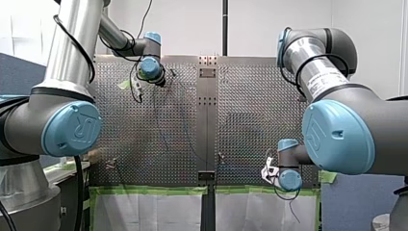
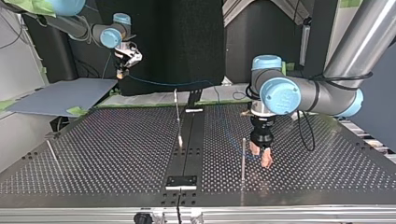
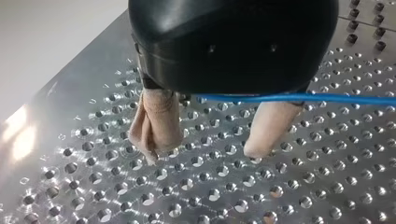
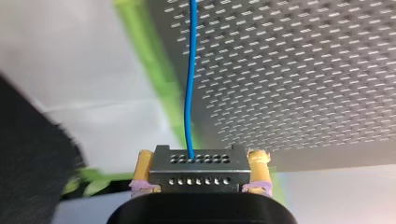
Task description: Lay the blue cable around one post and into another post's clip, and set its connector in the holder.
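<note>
Low over the perforated metal table point(image 3: 187, 196), my left gripper point(image 3: 203, 154) holds beige-padded fingers point(image 3: 156, 121) apart — the thin blue cable point(image 3: 303, 97) crosses their bases. My right gripper point(image 4: 201, 157), upper left in the top view, clamps the dark perforated connector block point(image 4: 198, 176)

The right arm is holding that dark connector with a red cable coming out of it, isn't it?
Not quite. The cable is blue, not red. The right wrist view shows it running out of the dark connector, which my right arm's jaws do hold.
</note>
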### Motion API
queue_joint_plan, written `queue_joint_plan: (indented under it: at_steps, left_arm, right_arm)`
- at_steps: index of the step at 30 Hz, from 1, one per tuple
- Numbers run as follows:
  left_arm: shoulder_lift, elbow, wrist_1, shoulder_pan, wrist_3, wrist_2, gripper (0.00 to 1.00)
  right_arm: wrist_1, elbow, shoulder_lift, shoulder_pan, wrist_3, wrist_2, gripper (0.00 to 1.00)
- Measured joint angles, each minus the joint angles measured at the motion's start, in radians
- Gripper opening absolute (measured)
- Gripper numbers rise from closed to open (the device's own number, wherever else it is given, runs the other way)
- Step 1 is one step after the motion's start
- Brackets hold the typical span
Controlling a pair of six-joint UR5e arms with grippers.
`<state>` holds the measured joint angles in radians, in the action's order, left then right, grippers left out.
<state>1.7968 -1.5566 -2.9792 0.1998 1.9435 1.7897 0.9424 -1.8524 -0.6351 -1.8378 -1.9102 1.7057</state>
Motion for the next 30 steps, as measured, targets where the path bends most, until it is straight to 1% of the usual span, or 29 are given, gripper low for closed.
queue_joint_plan:
  at_steps: [1, 5, 10, 12, 14, 17, 20, 24, 30]
  left_arm:
    - [0.0, 0.0, 0.0, 0.0, 0.0, 0.0, 1.0]
    - [0.0, 0.0, 0.0, 0.001, 0.0, 0.0, 1.0]
    - [0.0, 0.0, -0.001, 0.005, 0.0, 0.0, 1.0]
    - [0.0, 0.0, -0.001, 0.007, 0.0, 0.0, 1.0]
    - [0.0, 0.0, -0.002, 0.008, 0.0, -0.001, 1.0]
    - [0.0, 0.0, -0.003, 0.01, 0.0, -0.001, 1.0]
    - [0.0, 0.0, -0.004, 0.012, 0.0, 0.0, 1.0]
    - [0.0, 0.0, -0.005, 0.013, 0.0, 0.001, 1.0]
    - [0.0, 0.0, -0.006, 0.014, 0.004, 0.0, 1.0]
  right_arm:
    - [0.008, 0.0, -0.009, 0.001, 0.001, -0.003, 0.19]
    - [0.042, 0.0, -0.052, 0.001, 0.005, -0.034, 0.19]
    - [0.052, 0.0, -0.102, -0.002, 0.009, -0.052, 0.19]
    - [0.051, 0.0, -0.123, -0.007, 0.021, -0.054, 0.19]
    - [0.051, 0.0, -0.139, -0.012, 0.039, -0.054, 0.19]
    - [0.057, 0.0, -0.133, -0.017, 0.058, -0.049, 0.19]
    - [0.071, 0.0, -0.108, -0.019, 0.065, -0.043, 0.19]
    - [0.084, 0.0, -0.074, -0.02, 0.067, -0.04, 0.19]
    - [0.09, 0.0, -0.059, -0.023, 0.069, -0.04, 0.19]
